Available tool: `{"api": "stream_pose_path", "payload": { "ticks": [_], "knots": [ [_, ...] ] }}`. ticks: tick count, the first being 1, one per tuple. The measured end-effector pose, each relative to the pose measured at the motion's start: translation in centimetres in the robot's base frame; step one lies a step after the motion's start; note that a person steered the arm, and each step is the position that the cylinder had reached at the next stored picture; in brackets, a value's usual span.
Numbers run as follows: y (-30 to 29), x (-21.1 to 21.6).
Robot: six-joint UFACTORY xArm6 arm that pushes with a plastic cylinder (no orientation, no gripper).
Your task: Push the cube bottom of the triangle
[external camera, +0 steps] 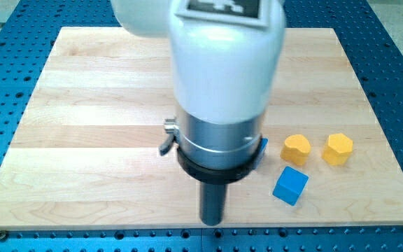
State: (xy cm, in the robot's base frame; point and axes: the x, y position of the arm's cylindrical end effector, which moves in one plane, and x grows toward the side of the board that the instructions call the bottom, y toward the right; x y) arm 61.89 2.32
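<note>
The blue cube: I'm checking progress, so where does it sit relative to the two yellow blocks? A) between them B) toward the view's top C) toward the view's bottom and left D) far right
C: the blue cube lies below and left of both yellow blocks.

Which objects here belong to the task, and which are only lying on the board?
Belong to the job:
- blue cube
- blue block, mostly hidden behind the arm; possibly the triangle, shape unclear
- my tip, at the view's left of the cube, apart from it

Just lying about:
- yellow block
- yellow block at the view's right
</note>
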Motion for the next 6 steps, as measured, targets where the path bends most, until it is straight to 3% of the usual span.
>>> {"api": "stream_pose_path", "payload": {
  "ticks": [2, 3, 6],
  "knots": [
    [15.1, -0.1],
    [16.6, -0.5],
    [4.8, -2.4]
  ]
}}
